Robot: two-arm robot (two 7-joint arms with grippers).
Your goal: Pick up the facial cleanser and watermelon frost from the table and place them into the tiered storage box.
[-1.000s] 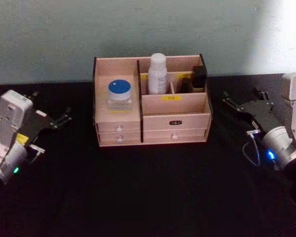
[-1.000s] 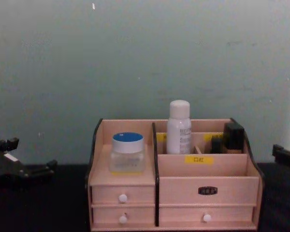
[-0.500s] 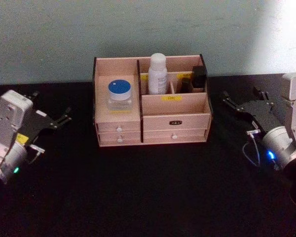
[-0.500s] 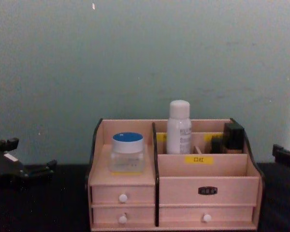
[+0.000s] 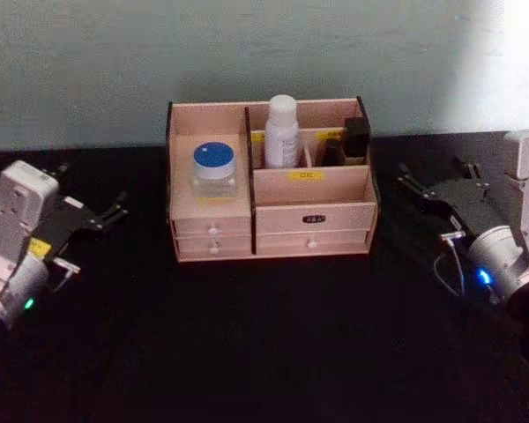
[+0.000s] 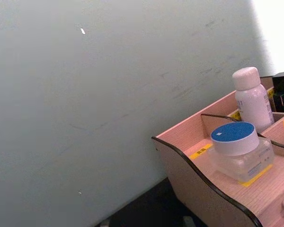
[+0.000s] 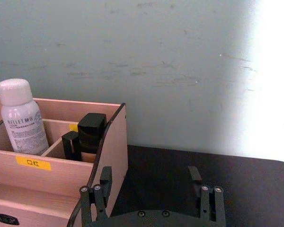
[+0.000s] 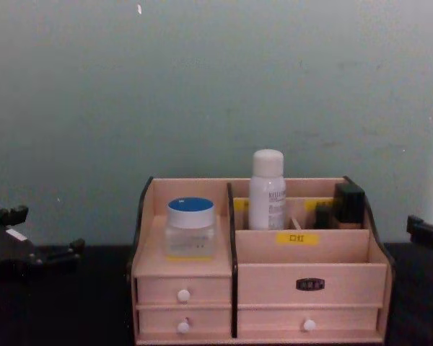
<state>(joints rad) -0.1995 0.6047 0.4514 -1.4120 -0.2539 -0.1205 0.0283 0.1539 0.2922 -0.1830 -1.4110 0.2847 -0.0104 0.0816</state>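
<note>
Both grippers [image 5: 115,211] [image 5: 408,182] hang spread beside our box [image 5: 313,216]; careless retreat could topple the cleanser [image 5: 282,132] or jar [image 5: 213,169].

The head camera looked down on the tiered storage box [image 5: 271,181]; the chest camera faced its drawers level; both wrists viewed it sidelong.

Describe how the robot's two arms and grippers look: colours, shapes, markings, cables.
Both arms end in pale grey, boxy wrist housings with rounded silver joints. The left gripper is black with thin dark fingers; its housing carries a yellow label and a small green light. The right gripper is also black, with slim fingers and screws along its base; a thin cable loops beside it near a blue light.
</note>
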